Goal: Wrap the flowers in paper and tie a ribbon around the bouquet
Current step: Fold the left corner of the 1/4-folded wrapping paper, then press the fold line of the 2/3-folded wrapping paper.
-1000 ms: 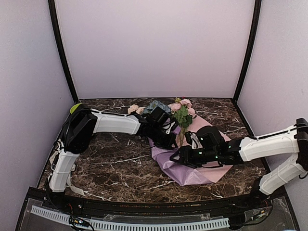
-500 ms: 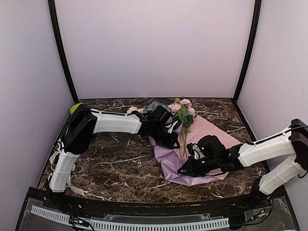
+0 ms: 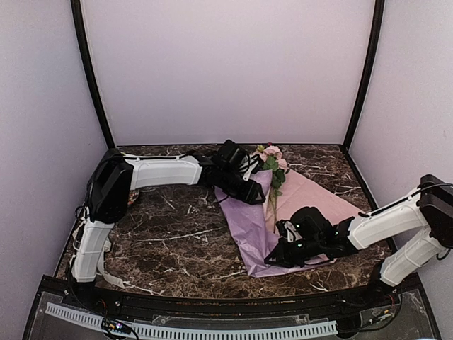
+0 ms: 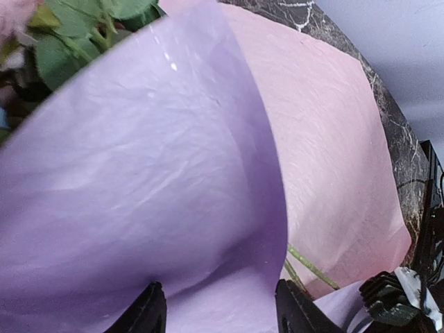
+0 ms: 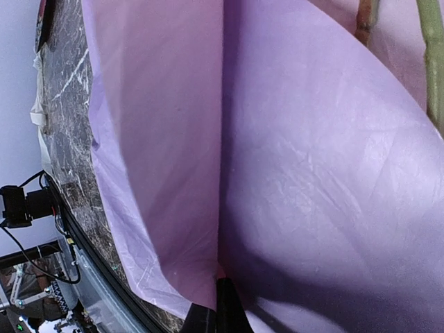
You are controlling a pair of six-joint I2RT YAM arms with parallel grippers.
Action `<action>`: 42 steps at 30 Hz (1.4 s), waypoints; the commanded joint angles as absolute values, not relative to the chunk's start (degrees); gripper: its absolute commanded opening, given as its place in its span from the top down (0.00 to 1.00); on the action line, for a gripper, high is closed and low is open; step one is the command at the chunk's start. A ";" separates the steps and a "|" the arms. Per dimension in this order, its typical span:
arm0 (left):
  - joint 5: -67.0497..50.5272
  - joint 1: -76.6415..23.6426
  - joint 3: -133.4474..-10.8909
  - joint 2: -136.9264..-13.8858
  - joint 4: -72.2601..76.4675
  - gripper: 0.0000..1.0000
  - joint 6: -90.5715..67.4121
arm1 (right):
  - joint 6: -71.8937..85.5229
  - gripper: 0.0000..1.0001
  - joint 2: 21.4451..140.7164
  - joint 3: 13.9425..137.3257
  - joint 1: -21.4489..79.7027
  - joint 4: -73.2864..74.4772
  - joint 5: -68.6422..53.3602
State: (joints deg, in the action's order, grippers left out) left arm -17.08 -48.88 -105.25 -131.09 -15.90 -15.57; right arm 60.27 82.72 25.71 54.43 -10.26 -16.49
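The paper lies right of centre on the table, lilac side curled up on the left, pink face flat on the right. The flowers rest on it, heads at the back, stems running down the fold, a loose bouquet. My left gripper is at the sheet's back left edge, open; in its wrist view the lilac paper bulges between the spread fingers, with leaves beyond. My right gripper is shut on the paper's near fold; a stem shows. The ribbon is at the table's left edge.
The dark marble table is boxed in by lilac walls, with black posts at the back corners. A black rail runs along the near edge, close to the right gripper.
The right gripper came down and shut on the paper's near edge. The left gripper opened and shifted back, and the lilac side now curls higher over the stems.
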 commanded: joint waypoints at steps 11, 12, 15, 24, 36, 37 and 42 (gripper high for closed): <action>-17.31 -47.97 -86.29 -113.11 -14.95 0.54 -9.14 | 62.14 1.00 81.86 24.47 54.45 -10.06 -14.75; -17.54 -48.29 -85.81 -113.57 -14.31 0.54 -8.91 | 62.06 1.00 82.02 24.60 54.41 -9.70 -14.60; -14.65 -49.27 -85.51 -115.75 -12.38 0.54 -7.05 | 61.51 1.00 82.34 25.28 54.54 -8.49 -14.83; -10.19 -49.31 -90.01 -123.46 -13.19 0.50 -4.79 | 61.90 0.96 81.58 26.38 54.63 -5.33 -13.98; -10.55 -49.48 -88.88 -125.84 -13.52 0.49 -4.46 | 58.60 0.74 66.46 33.82 55.57 22.43 5.38; -10.58 -49.48 -88.81 -125.86 -13.46 0.49 -4.52 | 56.65 0.74 65.88 35.31 56.41 22.73 6.13; -10.85 -49.48 -88.45 -126.10 -13.19 0.49 -4.74 | 45.25 0.77 70.24 40.04 61.12 8.92 -1.69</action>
